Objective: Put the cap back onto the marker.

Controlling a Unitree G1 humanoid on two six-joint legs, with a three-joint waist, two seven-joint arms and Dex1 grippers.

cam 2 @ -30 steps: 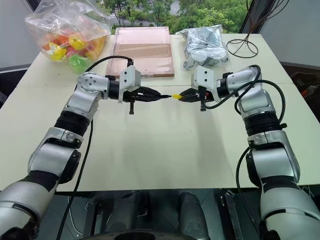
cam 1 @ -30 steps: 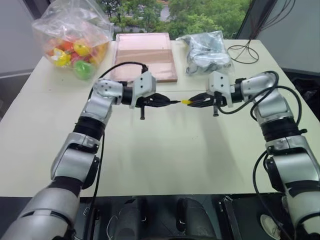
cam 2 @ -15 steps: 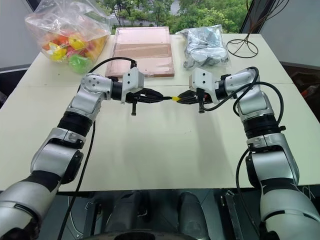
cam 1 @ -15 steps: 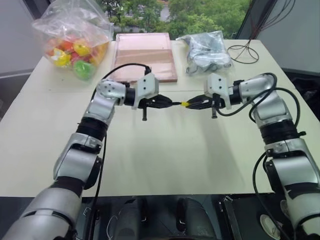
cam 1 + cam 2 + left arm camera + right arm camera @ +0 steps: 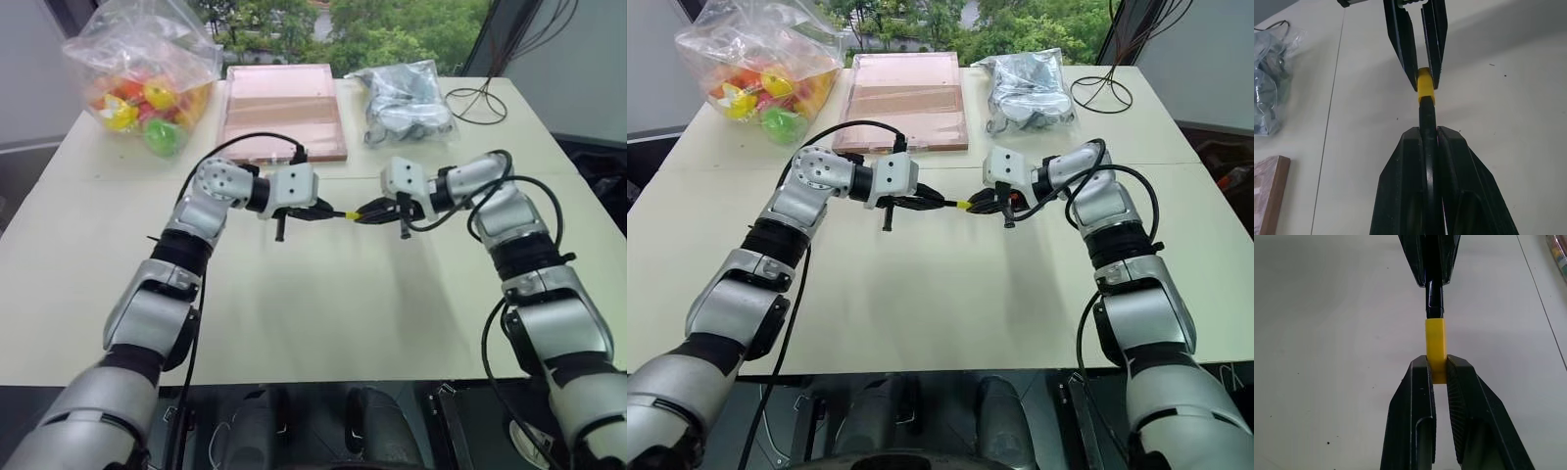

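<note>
Above the middle of the white table, my left gripper [image 5: 331, 211] is shut on the slim black marker [image 5: 1426, 115], which points toward my right gripper [image 5: 361, 213]. That gripper is shut on the small yellow cap [image 5: 1435, 343]. The cap [image 5: 1424, 86] sits on the marker's end, its open side against the black barrel [image 5: 1434, 297]. The marker's tip is hidden inside the cap. Both grippers face each other, nearly level, a little above the tabletop.
A clear bag of coloured toys [image 5: 147, 73] lies at the far left. A flat wooden board [image 5: 282, 108] lies at the far middle, a bag of dark parts [image 5: 407, 98] to its right, and a coiled black cable [image 5: 485, 98] at the far right corner.
Both grippers have come toward each other and sunk a little. The gap between cap and marker has closed, and the cap now sits on the marker's end.
</note>
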